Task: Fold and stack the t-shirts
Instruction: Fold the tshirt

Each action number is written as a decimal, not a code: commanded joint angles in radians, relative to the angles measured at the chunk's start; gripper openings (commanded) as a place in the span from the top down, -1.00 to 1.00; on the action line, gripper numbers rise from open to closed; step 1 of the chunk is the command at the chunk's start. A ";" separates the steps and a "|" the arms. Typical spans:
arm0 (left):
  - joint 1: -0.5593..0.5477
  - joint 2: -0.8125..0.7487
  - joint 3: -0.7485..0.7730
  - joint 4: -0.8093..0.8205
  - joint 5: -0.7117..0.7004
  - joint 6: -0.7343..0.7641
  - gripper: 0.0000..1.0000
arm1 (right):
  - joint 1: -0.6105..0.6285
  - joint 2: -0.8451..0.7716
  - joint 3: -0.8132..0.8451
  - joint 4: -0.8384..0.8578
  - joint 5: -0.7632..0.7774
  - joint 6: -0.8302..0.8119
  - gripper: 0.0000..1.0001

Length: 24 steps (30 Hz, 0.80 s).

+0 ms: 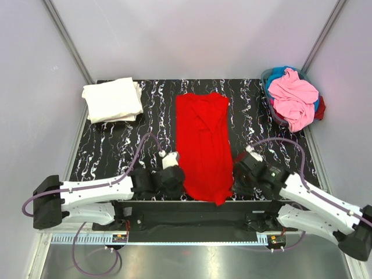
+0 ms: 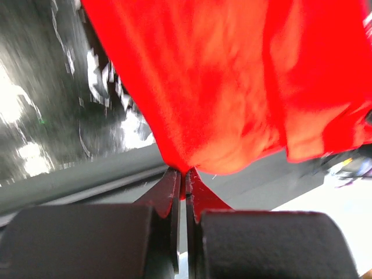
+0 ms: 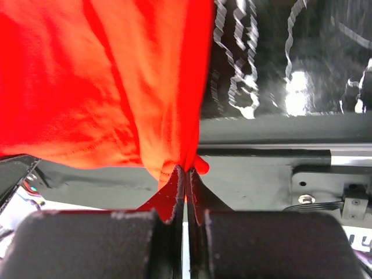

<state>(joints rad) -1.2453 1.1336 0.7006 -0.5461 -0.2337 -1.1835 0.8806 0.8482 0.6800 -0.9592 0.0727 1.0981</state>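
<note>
A red t-shirt lies lengthwise in the middle of the black marbled table, folded into a long strip, its near end held at the front edge. My left gripper is shut on the near left corner of the red cloth, pinched at the fingertips. My right gripper is shut on the near right corner of the red cloth, held between its fingertips. A folded white t-shirt lies at the far left.
A basket at the far right holds a pink shirt and other coloured clothes. The black frame rail runs along the table's near edge, under both grippers.
</note>
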 commanded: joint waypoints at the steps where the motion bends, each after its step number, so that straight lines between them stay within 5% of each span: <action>1: 0.091 -0.031 0.091 -0.055 -0.033 0.090 1.00 | -0.015 0.109 0.163 -0.013 0.116 -0.072 1.00; 13: 0.432 0.115 0.286 -0.041 0.157 0.366 1.00 | -0.320 0.459 0.501 0.068 0.052 -0.401 1.00; 24: 0.595 0.379 0.510 -0.083 0.234 0.521 1.00 | -0.448 0.703 0.696 0.089 -0.008 -0.530 1.00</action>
<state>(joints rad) -0.6796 1.4719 1.1519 -0.6201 -0.0456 -0.7326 0.4503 1.5223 1.3148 -0.8925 0.0925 0.6277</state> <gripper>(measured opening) 0.024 0.017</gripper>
